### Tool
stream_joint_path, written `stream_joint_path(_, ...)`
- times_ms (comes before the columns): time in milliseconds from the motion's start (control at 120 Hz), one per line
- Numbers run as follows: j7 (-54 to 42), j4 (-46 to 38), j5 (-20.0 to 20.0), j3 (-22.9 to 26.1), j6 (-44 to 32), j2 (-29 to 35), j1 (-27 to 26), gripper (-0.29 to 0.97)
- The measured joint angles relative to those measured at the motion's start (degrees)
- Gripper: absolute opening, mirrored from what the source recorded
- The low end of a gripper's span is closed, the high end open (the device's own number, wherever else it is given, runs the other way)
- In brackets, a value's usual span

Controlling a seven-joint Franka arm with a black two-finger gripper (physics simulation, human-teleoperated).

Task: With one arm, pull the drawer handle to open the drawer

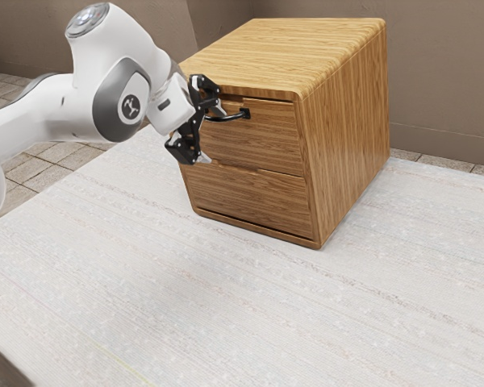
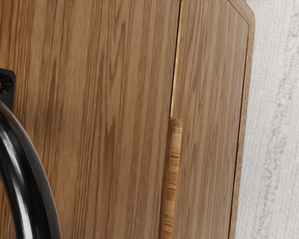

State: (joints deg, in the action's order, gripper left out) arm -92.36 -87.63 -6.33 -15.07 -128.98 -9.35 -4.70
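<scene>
A wooden cabinet (image 1: 339, 121) with two drawers stands on the pale floor. The top drawer (image 1: 262, 133) carries a black curved handle (image 1: 230, 116). My black gripper (image 1: 209, 129) sits right at the handle's end nearer the exterior view's left, facing the drawer front. Its fingers look spread, one above and one below the handle's height. The wrist view looks closely at the drawer front, where the handle (image 2: 20, 169) and its mount (image 2: 2, 84) are large beside the hand. The top drawer's edge (image 2: 172, 174) stands slightly proud of the lower drawer (image 2: 209, 124).
The lower drawer (image 1: 250, 193) has no handle in view. Pale flooring (image 1: 250, 306) spreads in front of the cabinet, with grey tiles (image 1: 32, 161) and a beige wall (image 1: 444, 72) behind.
</scene>
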Motion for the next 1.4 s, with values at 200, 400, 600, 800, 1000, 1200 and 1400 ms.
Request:
stream_joint_path(200, 0.44, 0.33, -0.23, 0.81, -0.05, 0.09, 0.11, 0.61)
stream_joint_path(400, 0.87, 0.09, -0.08, 1.06, -0.15, 0.09, 0.2, 0.48)
stream_joint_path(600, 1.31, -0.36, 0.06, 1.05, -0.1, 0.33, 0.05, 0.37)
stream_joint_path(800, 1.65, -2.25, 0.43, 1.03, -0.11, 1.5, -0.39, 0.46)
stream_joint_path(1000, 1.92, -4.3, 0.68, 1.01, 0.03, 3.84, -0.51, 0.36)
stream_joint_path(1200, 2.11, -5.7, 0.84, 1.0, 0.25, 5.32, -0.57, 0.31)
stream_joint_path(1400, 2.28, -7.47, 1.1, 1.01, 0.4, 7.17, -0.58, 0.29)
